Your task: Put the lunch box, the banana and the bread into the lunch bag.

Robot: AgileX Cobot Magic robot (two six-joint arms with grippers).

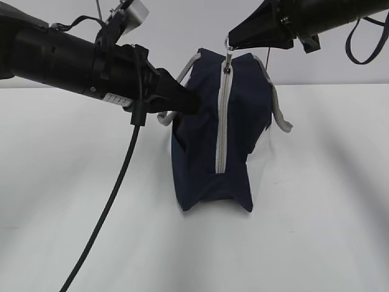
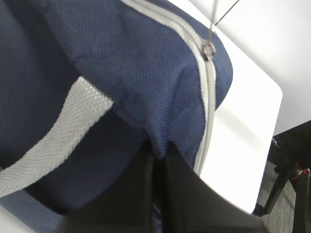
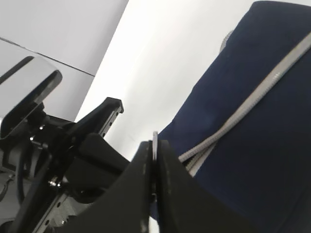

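Note:
The navy lunch bag (image 1: 206, 158) stands on end on the white table, its grey zipper (image 1: 222, 121) running up the facing side and closed. My left gripper (image 1: 193, 103) is shut on a fold of the bag's fabric (image 2: 146, 63) at its left side, beside a grey strap (image 2: 53, 141); the fingertips pinch cloth (image 2: 158, 148). My right gripper (image 1: 234, 41) is above the bag, shut on the zipper's ring pull (image 3: 155, 138), which shows as a thin metal edge between the fingers (image 3: 155, 143). The lunch box, the banana and the bread are out of view.
A black cable (image 1: 103, 213) hangs from the left arm down to the table's front. A grey handle (image 1: 279, 115) droops on the bag's right side. The table's far edge (image 2: 272, 97) shows in the left wrist view, with dark stand legs (image 2: 286, 179) beyond it.

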